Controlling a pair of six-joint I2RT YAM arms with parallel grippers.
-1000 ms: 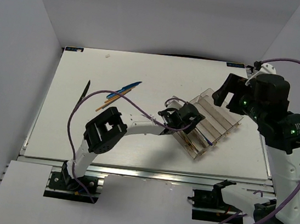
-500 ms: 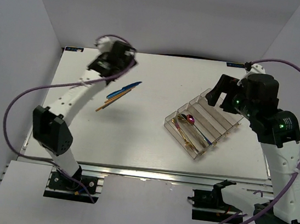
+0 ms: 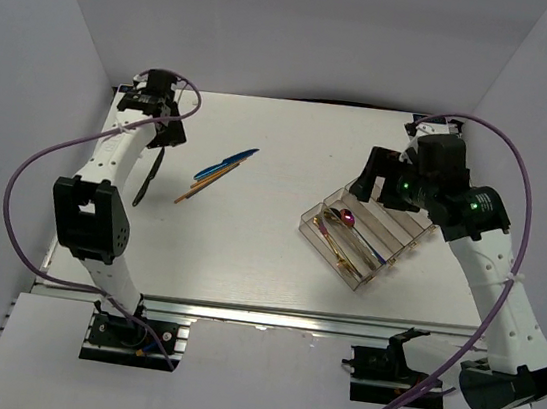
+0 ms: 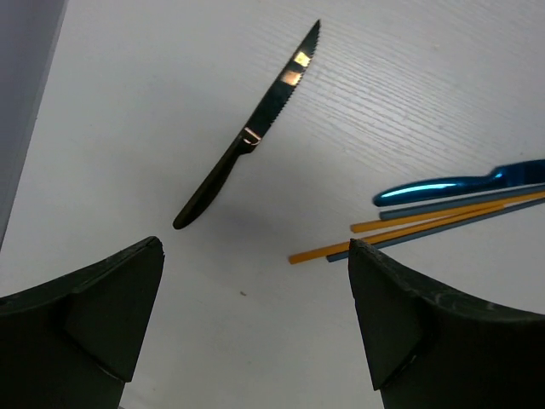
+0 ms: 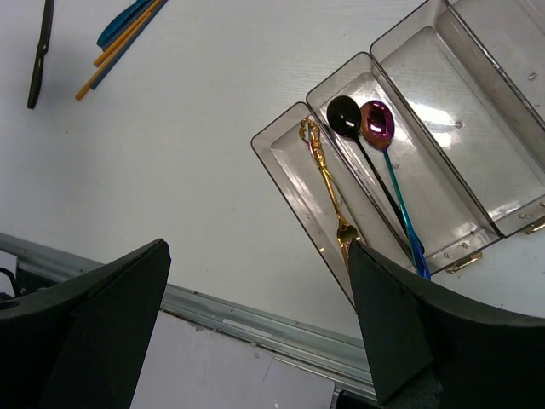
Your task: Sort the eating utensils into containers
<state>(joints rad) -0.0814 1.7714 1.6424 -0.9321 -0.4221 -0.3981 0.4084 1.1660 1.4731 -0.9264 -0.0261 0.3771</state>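
The clear tray (image 3: 399,227) lies at the right. Its nearest compartment holds a gold fork (image 5: 327,189); the one beside it holds a dark spoon (image 5: 345,114) and an iridescent spoon (image 5: 378,125). A dark knife (image 3: 149,178) lies at the far left. A blue utensil (image 3: 229,162) and orange and blue chopsticks (image 3: 206,182) lie right of the knife. My left gripper (image 3: 164,115) is open and empty above the table, just behind the knife (image 4: 247,141). My right gripper (image 3: 370,177) is open and empty above the tray's (image 5: 477,102) far-left end.
The tray's two other compartments (image 5: 502,51) are bare. The side walls stand close to the table's left and right edges. An aluminium rail (image 5: 255,328) runs along the table's near edge.
My left arm swung from the tray across to the far-left corner above the knife, leaving spoons in the tray. My right gripper moved left and lower, over the tray.
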